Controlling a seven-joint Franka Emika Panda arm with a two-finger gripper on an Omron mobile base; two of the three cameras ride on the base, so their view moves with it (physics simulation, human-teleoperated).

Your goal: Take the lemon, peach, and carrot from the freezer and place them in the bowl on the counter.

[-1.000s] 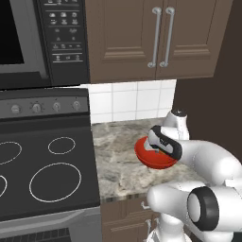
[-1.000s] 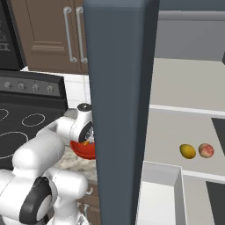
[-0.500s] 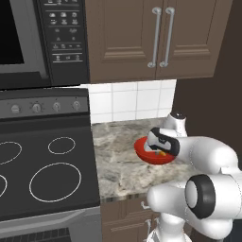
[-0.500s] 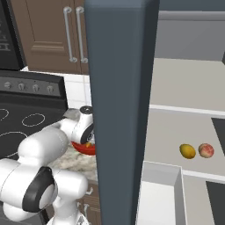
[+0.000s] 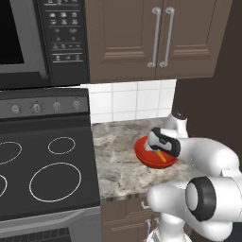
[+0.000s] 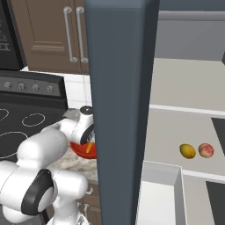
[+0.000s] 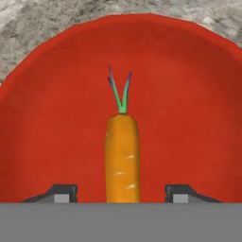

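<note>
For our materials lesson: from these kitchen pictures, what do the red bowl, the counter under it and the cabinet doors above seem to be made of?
Bowl: probably glazed ceramic or plastic; even red, with a slight sheen.
Counter: looks like polished marble or similar stone; mottled grey-beige veining.
Cabinet doors: seemingly matt brown wood with framed panels, carrying silvery, likely metal, bar handles.

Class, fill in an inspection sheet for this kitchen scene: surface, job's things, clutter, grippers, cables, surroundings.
Surface: mottled counter beside a black stovetop.
Job's things: carrot in the red bowl; lemon and peach side by side on a shelf in the freezer.
Clutter: nothing seen.
Grippers: gripper open over the bowl, fingertips either side of the carrot, clear of it.
Cables: nothing seen.
Surroundings: wooden cabinets, white tiles, microwave.
</note>
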